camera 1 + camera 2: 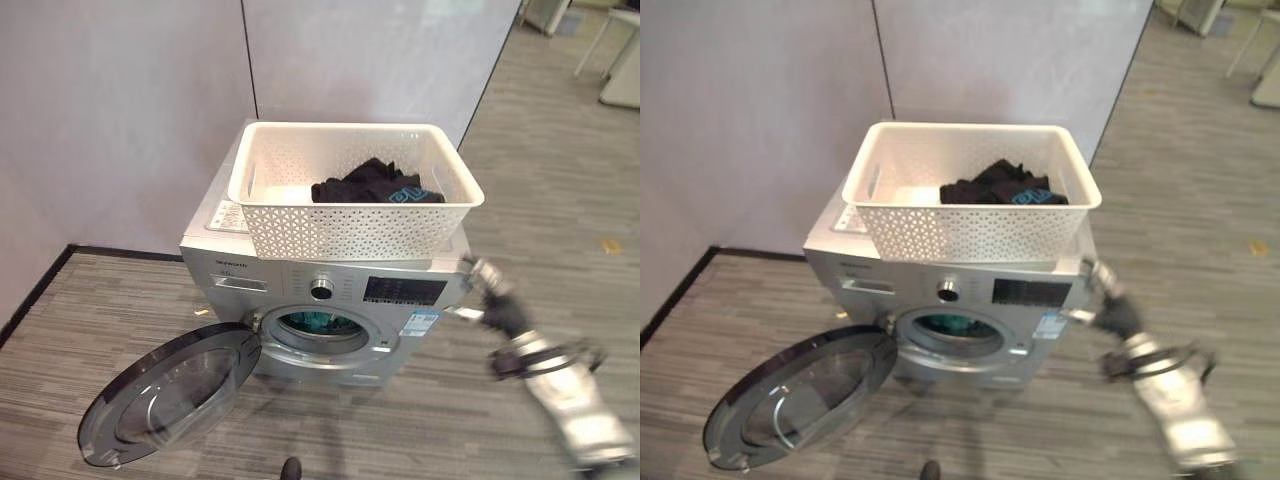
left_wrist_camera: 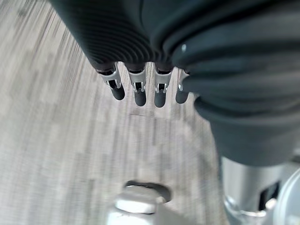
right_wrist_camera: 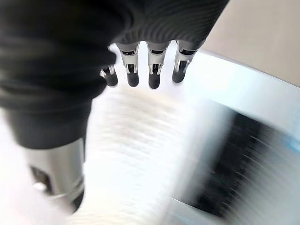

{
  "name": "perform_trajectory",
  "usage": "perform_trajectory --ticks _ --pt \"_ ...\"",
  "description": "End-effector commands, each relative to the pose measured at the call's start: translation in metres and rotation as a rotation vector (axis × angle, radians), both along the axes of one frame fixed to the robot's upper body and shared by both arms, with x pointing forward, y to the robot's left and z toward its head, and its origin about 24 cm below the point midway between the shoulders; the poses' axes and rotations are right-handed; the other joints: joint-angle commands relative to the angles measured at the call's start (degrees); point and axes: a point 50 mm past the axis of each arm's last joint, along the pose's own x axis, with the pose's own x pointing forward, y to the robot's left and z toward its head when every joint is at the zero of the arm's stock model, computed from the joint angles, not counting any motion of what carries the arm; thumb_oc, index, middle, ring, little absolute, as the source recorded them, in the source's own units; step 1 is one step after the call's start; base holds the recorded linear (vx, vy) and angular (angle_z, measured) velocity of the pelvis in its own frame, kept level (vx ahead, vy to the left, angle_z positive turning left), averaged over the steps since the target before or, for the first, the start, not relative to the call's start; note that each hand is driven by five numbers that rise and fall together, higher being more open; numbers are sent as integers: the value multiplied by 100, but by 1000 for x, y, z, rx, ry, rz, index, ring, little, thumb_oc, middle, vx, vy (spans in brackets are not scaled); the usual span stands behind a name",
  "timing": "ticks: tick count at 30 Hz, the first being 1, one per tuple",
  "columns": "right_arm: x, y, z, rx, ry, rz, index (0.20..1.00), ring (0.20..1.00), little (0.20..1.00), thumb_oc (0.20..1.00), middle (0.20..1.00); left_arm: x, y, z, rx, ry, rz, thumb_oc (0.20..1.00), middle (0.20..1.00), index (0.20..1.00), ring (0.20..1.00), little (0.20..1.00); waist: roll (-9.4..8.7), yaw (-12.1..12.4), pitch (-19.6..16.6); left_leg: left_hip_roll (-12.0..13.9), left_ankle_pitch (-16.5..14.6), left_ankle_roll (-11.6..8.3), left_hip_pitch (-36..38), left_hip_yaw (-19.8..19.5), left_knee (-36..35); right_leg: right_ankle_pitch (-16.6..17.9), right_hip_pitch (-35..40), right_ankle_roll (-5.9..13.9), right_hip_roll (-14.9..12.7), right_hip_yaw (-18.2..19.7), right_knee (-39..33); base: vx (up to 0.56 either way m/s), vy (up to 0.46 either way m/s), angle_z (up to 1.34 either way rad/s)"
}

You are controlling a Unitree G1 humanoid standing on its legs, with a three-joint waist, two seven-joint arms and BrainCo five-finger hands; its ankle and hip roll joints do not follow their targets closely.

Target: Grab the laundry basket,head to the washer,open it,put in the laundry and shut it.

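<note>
Grey striped floor (image 1: 560,200) ran to pale walls (image 1: 120,110). We saw the basket (image 1: 350,232) of dark laundry (image 1: 375,185) atop the washer (image 1: 400,330), door (image 1: 165,395) open, both hands (image 2: 140,89) (image 3: 145,70) relaxed, empty.

Soft, even daylight fills the room, with faint shadow under my washer (image 1: 330,300) and its open door (image 1: 170,395). My right hand (image 1: 495,300) smears with motion blur (worse up close), and the basket (image 3: 136,164) beside it streaks white.
</note>
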Motion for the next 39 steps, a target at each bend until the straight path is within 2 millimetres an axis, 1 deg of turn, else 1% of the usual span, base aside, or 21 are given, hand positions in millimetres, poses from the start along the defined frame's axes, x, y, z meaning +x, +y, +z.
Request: perform_trajectory --ticks 1,2,3,5,7,9,10,14,15,16,18,19,20,22,23,25,26,29,32,34,39 --pt "5 -7 31 -72 -110 29 1000 1000 1000 1000 1000 0 5 1 -22 28 -48 1000 1000 1000 1000 1000 -125 314 -231 330 -316 -126 30 -179 224 531 -422 796 -766 286 183 51 46 3" --pt "2 -13 55 -166 -175 -5 1000 1000 1000 1000 1000 -3 4 1 -34 30 -38 1000 1000 1000 1000 1000 -150 311 -282 327 -273 -129 21 -195 157 549 -443 810 -768 266 176 17 70 4" --pt "-2 -17 95 -303 -294 -55 1000 1000 1000 1000 1000 -4 5 1 -43 28 -24 1000 1000 1000 1000 1000 -239 314 -331 313 -195 -142 -29 -249 58 575 -523 840 -784 220 228 -13 68 5" --pt "-3 -20 116 -266 -404 -93 1000 1000 1000 1000 1000 -2 7 2 -33 29 -28 1000 1000 1000 1000 1000 -346 387 -348 291 -180 -133 -69 -321 32 596 -565 861 -834 137 283 -6 52 4" --pt "2 -27 131 -244 -485 -179 1000 1000 1000 1000 1000 2 8 2 -22 30 -49 1000 1000 1000 1000 1000 -428 520 -350 265 -202 -105 -91 -398 58 607 -539 874 -870 44 313 37 42 0" --pt "13 -29 142 -367 -500 -282 1000 1000 1000 1000 1000 6 14 4 -2 34 -82 1000 1000 1000 1000 1000 -541 698 -349 231 -214 -90 -110 -485 67 620 -497 883 -887 -25 295 35 33 13" --pt "15 -28 143 -369 -503 -279 1000 1000 1000 1000 1000 6 13 3 -5 33 -77 1000 1000 1000 1000 1000 -525 678 -344 229 -216 -88 -106 -481 69 620 -493 884 -889 -22 293 21 30 32" --pt "61 -36 171 -744 -398 -486 1000 1000 1000 1000 1000 8 26 7 38 44 -100 1000 1000 1000 1000 1000 -831 1013 -258 199 -218 -92 -171 -536 92 717 -486 915 -928 -97 259 -3 17 30" --pt "77 -40 171 -895 -301 -530 1000 1000 1000 1000 1000 8 37 11 66 60 -112 1000 1000 1000 1000 1000 -1036 1192 -169 194 -216 -105 -209 -553 115 775 -500 921 -924 -104 252 -24 7 4" --pt "86 -35 177 -956 -275 -528 1000 1000 1000 1000 1000 8 35 10 59 60 -104 1000 1000 1000 1000 1000 -1016 1190 -143 191 -210 -112 -237 -550 125 792 -519 921 -921 -105 254 -21 9 13" --pt "97 -33 175 -1050 -202 -524 1000 1000 1000 1000 1000 9 36 11 60 57 -102 1000 1000 1000 1000 1000 -1096 1264 -95 176 -208 -117 -275 -597 131 812 -525 919 -912 -126 237 1 14 22" --pt "97 -32 175 -1051 -203 -524 1000 1000 1000 1000 1000 9 36 10 58 57 -102 1000 1000 1000 1000 1000 -1085 1260 -93 176 -208 -117 -275 -598 131 812 -524 919 -911 -127 238 6 5 22" --pt "106 -33 167 -1151 -127 -522 1000 1000 1000 1000 1000 11 39 12 61 55 -109 1000 1000 1000 1000 1000 -1195 1361 -43 150 -196 -124 -333 -663 146 825 -508 919 -904 -187 202 7 -1 29" --pt "108 -24 168 -1272 -108 -485 1000 1000 1000 1000 1000 12 44 13 66 50 -89 1000 1000 1000 1000 1000 -1260 1367 -18 142 -190 -142 -379 -711 148 845 -505 928 -896 -243 160 17 7 43" --pt "107 -26 168 -1301 -92 -493 1000 1000 1000 1000 1000 12 45 14 66 48 -82 1000 1000 1000 1000 1000 -1290 1384 4 142 -191 -147 -402 -729 158 850 -509 932 -895 -267 153 13 17 30" --pt "110 -27 164 -1326 -63 -493 1000 1000 1000 1000 1000 12 46 15 69 45 -77 1000 1000 1000 1000 1000 -1315 1416 21 142 -190 -153 -415 -753 155 851 -510 932 -893 -281 144 4 7 36" --pt "113 -21 157 -1392 -43 -452 1000 1000 1000 1000 1000 14 49 15 72 38 -69 1000 1000 1000 1000 1000 -1374 1467 63 142 -188 -159 -461 -800 174 847 -518 928 -886 -305 145 8 -1 32" --pt "115 -12 151 -1488 -12 -394 1000 1000 1000 1000 1000 14 53 17 78 39 -57 1000 1000 1000 1000 1000 -1471 1503 93 148 -193 -174 -483 -841 181 832 -523 914 -863 -337 143 17 -5 7" --pt "116 -2 143 -1551 26 -320 1000 1000 1000 1000 1000 14 54 17 72 38 -39 1000 1000 1000 1000 1000 -1542 1521 97 159 -200 -182 -476 -850 173 808 -508 896 -836 -356 130 6 -1 -1" --pt "116 3 144 -1565 28 -298 1000 1000 1000 1000 1000 15 54 17 69 35 -33 1000 1000 1000 1000 1000 -1549 1522 98 166 -202 -187 -476 -842 167 799 -504 890 -829 -369 118 18 -4 -6" --pt "114 13 138 -1611 38 -230 1000 1000 1000 1000 1000 21 63 22 81 12 -19 1000 1000 1000 1000 1000 -1762 1493 73 195 -204 -205 -483 -816 137 787 -512 873 -800 -357 65 16 -3 -13"
